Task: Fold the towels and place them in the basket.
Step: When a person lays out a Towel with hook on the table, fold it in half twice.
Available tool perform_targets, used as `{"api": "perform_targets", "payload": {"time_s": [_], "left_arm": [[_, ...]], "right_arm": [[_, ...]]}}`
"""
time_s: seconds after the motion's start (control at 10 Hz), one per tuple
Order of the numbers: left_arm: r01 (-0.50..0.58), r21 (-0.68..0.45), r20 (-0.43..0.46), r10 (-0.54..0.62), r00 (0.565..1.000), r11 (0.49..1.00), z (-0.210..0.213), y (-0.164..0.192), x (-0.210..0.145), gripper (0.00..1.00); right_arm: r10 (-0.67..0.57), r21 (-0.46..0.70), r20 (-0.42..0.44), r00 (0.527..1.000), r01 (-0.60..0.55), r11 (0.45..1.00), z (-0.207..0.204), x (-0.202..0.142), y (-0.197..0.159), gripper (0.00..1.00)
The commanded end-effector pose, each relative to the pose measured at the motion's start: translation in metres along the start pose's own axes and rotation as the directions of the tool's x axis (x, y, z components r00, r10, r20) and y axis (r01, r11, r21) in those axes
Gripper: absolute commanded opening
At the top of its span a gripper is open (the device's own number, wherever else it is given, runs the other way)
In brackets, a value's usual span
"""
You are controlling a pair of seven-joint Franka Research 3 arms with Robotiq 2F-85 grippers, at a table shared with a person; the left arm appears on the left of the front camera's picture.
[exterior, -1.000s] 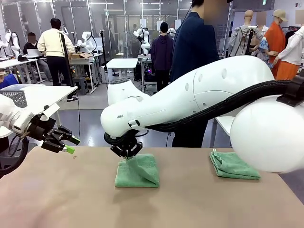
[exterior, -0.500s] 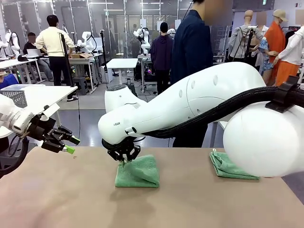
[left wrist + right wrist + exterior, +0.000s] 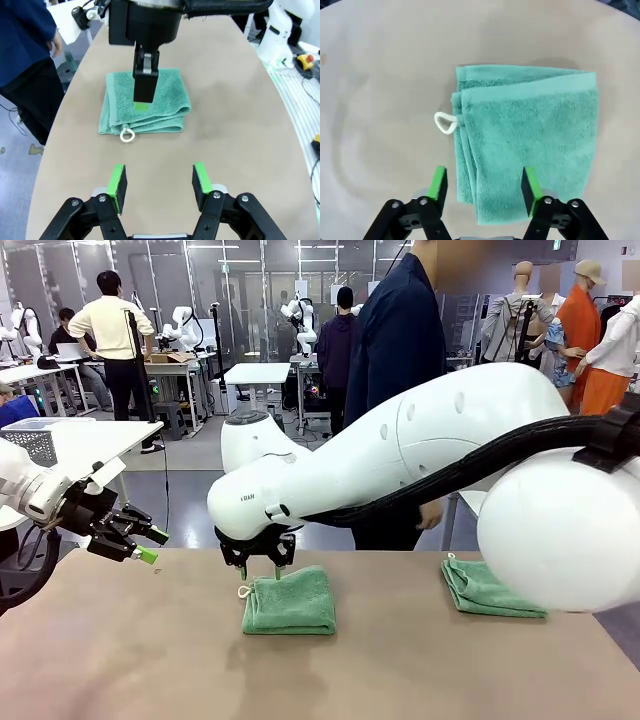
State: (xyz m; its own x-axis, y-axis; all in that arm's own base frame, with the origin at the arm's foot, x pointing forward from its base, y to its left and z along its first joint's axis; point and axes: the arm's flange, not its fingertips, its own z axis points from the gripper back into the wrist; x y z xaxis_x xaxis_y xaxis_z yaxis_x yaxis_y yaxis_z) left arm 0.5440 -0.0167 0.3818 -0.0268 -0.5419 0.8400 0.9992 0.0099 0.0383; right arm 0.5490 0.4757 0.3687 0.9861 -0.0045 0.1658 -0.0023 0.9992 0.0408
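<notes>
A folded light-green towel (image 3: 291, 601) lies flat on the table's middle, its white loop tag (image 3: 243, 591) at the left corner. My right gripper (image 3: 259, 561) hovers just above the towel's left edge, open and holding nothing. From the right wrist the towel (image 3: 530, 135) and tag (image 3: 445, 122) lie below the open gripper (image 3: 484, 184). My left gripper (image 3: 148, 544) hangs open off the table's left edge; its wrist view shows the towel (image 3: 147, 102) ahead of the open gripper (image 3: 159, 181). A second folded towel (image 3: 490, 588) rests at the right. The basket is at the far left.
A person in dark blue (image 3: 400, 340) stands at the far side of the tan table (image 3: 150, 660). A pale mesh basket (image 3: 35, 438) sits on a white side table to the left. My right arm's big white links (image 3: 520, 490) span the right half.
My right gripper let go of the towel's corner, opened and rose slightly to the left; the towel now lies flat. The left arm has not moved.
</notes>
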Motion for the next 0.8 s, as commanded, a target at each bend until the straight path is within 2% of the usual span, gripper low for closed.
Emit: {"api": "perform_targets", "payload": {"time_s": [0.0, 0.2, 0.4, 0.5, 0.7], "left_arm": [[0.004, 0.002, 0.0, -0.004, 1.0, 1.0, 0.001, 0.0, 0.002, 0.68], [0.004, 0.002, 0.0, -0.004, 1.0, 1.0, 0.001, 0.0, 0.002, 0.68], [0.004, 0.002, 0.0, -0.004, 1.0, 1.0, 0.001, 0.0, 0.002, 0.68], [0.004, 0.002, 0.0, -0.004, 1.0, 1.0, 0.001, 0.0, 0.002, 0.68], [0.004, 0.002, 0.0, -0.004, 1.0, 1.0, 0.001, 0.0, 0.002, 0.68]], "right_arm": [[-0.068, 0.049, -0.071, 0.995, 0.072, 0.996, 0.026, -0.008, -0.037, 0.87], [-0.119, 0.148, -0.117, 0.986, 0.136, 0.98, 0.056, -0.008, -0.094, 0.87], [-0.118, 0.186, -0.156, 0.981, 0.146, 0.972, 0.068, -0.014, -0.134, 0.87], [-0.092, 0.206, -0.127, 0.988, 0.117, 0.972, 0.071, -0.019, -0.151, 0.87], [0.048, 0.22, -0.046, 0.998, -0.037, 0.975, 0.07, -0.027, -0.172, 0.87]]}}
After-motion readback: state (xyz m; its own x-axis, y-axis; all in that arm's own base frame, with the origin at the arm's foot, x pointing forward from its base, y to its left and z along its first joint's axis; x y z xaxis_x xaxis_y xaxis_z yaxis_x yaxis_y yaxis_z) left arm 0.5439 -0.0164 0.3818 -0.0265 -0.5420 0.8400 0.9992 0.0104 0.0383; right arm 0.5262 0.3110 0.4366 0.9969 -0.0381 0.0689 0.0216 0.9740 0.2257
